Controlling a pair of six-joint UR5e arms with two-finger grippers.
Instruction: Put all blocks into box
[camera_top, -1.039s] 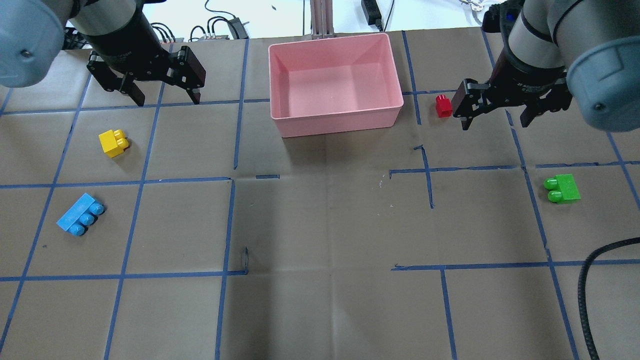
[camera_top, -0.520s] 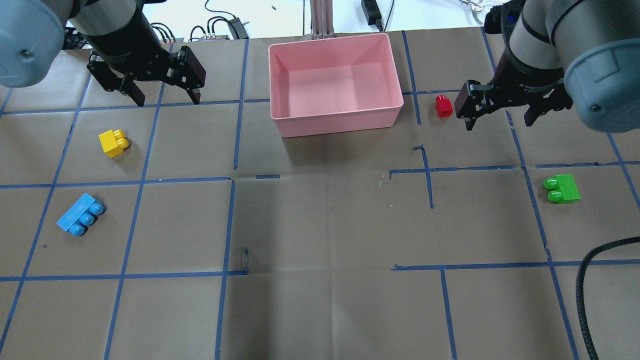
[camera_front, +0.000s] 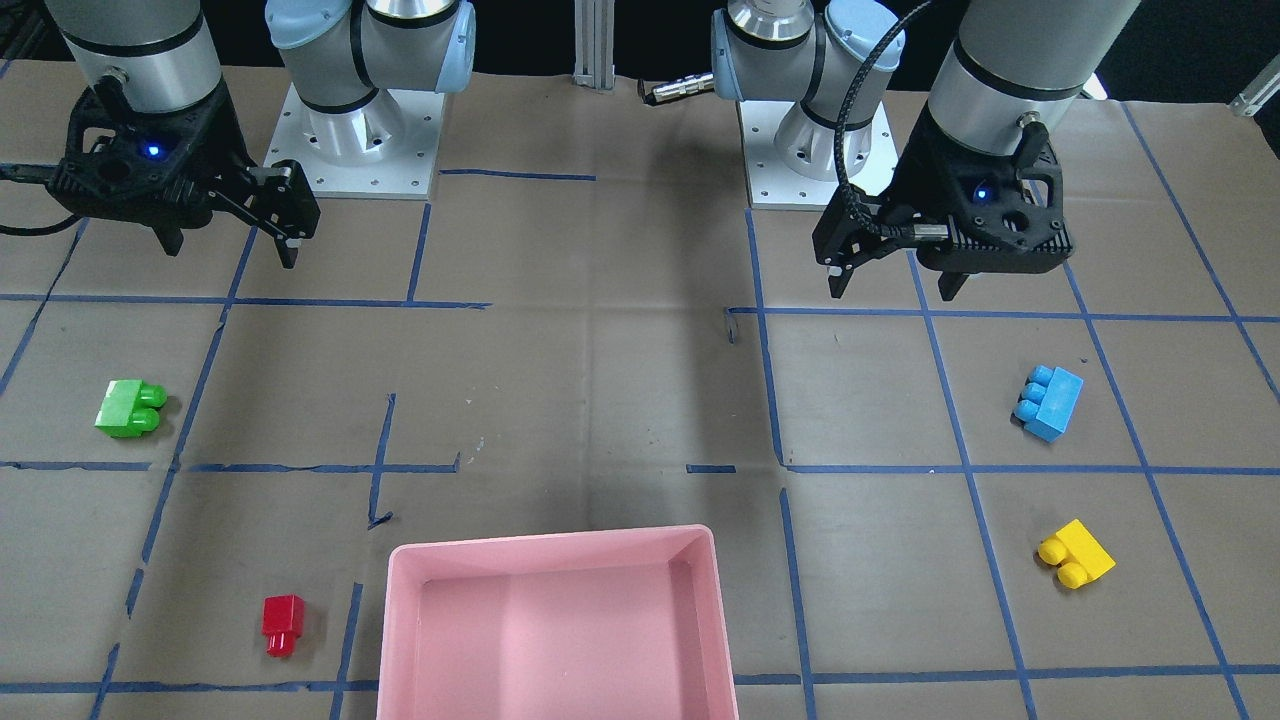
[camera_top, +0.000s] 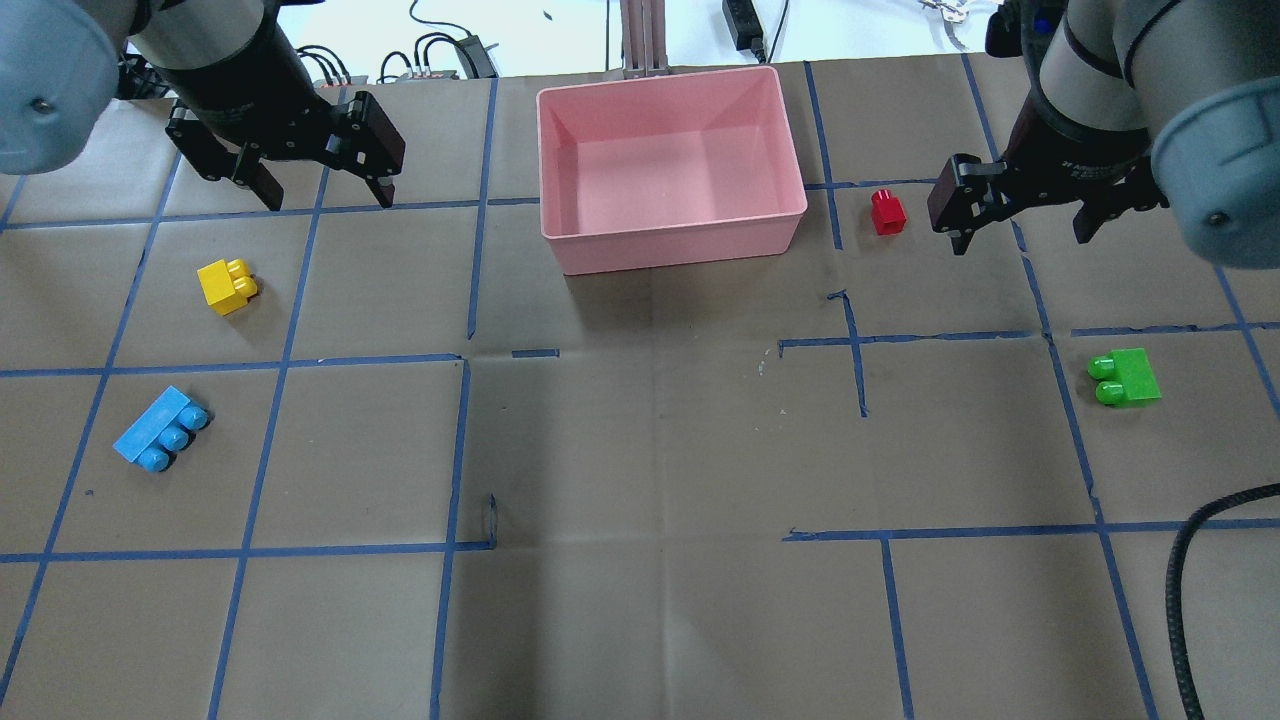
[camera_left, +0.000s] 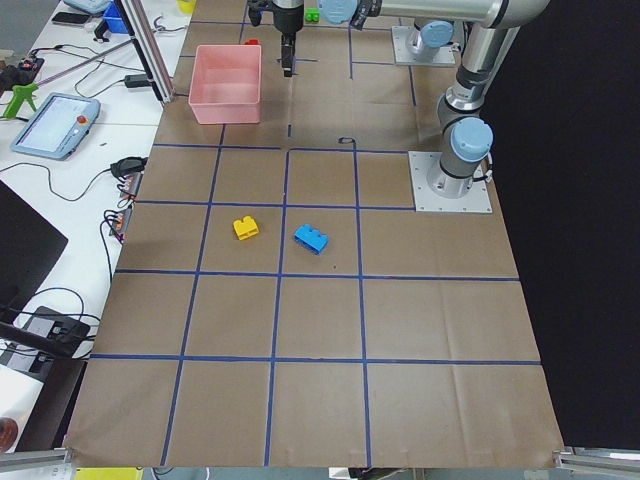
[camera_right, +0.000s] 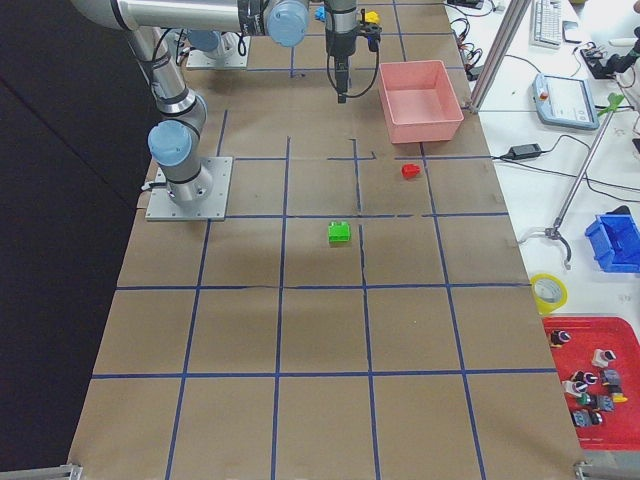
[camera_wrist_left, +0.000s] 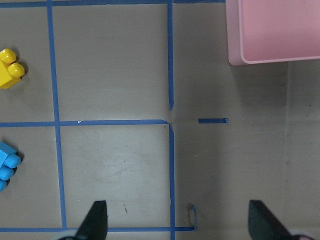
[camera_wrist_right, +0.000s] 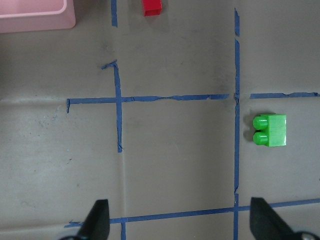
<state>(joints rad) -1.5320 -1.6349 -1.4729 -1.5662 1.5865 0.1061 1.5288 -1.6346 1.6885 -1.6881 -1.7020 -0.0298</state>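
The pink box (camera_top: 680, 245) stands at the table's far middle, with nothing in it. The yellow block (camera_top: 228, 286) and the light-blue block (camera_top: 160, 429) lie on the left. The red block (camera_top: 887, 212) stands just right of the box, and the green block (camera_top: 1125, 377) lies further right and nearer. My left gripper (camera_top: 328, 195) is open and empty, raised behind the yellow block. My right gripper (camera_top: 1022, 238) is open and empty, raised just right of the red block. The right wrist view shows the green block (camera_wrist_right: 270, 130) and the red block (camera_wrist_right: 152, 7).
Blue tape lines grid the brown paper table (camera_top: 650, 450). A black cable (camera_top: 1185, 560) hangs at the near right. Cables and a power brick lie beyond the far edge behind the box. The arm bases (camera_front: 350, 140) stand at the robot's side.
My right gripper has moved to the right, away from the red block, still open. My left gripper has shifted slightly back and left. No block has moved.
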